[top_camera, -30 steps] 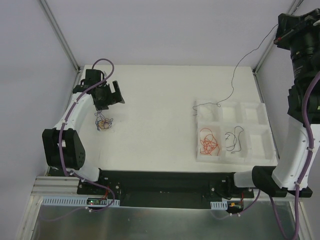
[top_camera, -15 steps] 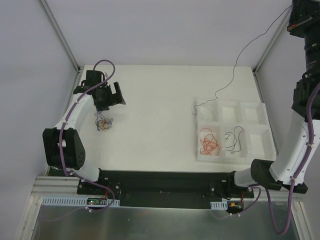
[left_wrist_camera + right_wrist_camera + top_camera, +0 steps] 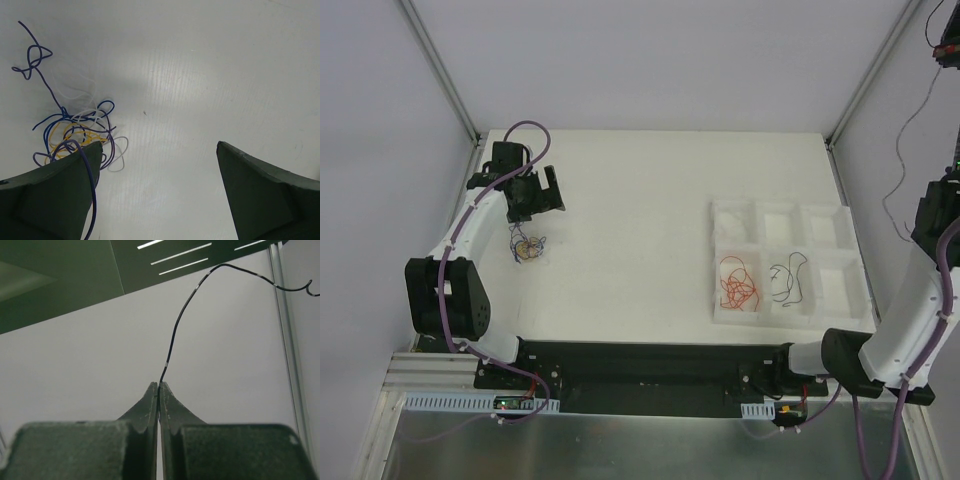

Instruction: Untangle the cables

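Note:
A small tangle of blue, yellow and white cables (image 3: 527, 247) lies on the white table at the left. In the left wrist view the tangle (image 3: 75, 131) sits by my left finger (image 3: 55, 195), with a blue strand across the finger. My left gripper (image 3: 159, 146) is open and empty well above the table, behind the tangle in the top view (image 3: 535, 190). My right gripper (image 3: 158, 386) is shut on a thin black cable (image 3: 172, 335) and raised high at the top right. That black cable (image 3: 899, 150) hangs free beside the right arm.
A white compartment tray (image 3: 835, 225) stands at the right. It holds orange cables (image 3: 740, 283) in the front left cell and a black cable (image 3: 788, 280) in the front middle cell. Frame posts rise at the back corners.
My right gripper has risen further with the black cable. The cable's end has left the tray's back left cell and now hangs in the air. The left arm has stayed put.

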Controlling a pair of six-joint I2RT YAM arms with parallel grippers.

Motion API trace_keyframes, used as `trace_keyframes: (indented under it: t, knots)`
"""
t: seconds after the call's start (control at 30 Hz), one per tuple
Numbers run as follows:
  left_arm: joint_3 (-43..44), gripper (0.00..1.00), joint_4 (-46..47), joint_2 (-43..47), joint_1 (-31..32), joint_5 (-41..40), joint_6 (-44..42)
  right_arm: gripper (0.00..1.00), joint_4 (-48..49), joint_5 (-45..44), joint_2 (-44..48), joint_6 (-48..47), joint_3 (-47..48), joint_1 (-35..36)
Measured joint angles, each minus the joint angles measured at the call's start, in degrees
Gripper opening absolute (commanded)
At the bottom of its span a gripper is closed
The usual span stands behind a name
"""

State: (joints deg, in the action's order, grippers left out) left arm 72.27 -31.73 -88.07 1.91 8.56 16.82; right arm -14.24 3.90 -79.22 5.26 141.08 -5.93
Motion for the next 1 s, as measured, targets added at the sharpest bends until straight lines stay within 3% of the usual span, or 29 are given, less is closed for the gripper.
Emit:
trace_keyframes:
  t: [0.43, 1.0]
  knots:
    - [0.00, 0.96, 0.02, 0.00, 0.00, 1.75, 0.02, 0.00, -1.55, -0.24, -4.37, -1.95, -6.62, -1.38]
    - [0.00, 0.96, 0.02, 0.00, 0.00, 3.21, 0.02, 0.00, -0.33, 0.98, -3.06, -0.76, -13.07, -1.49]
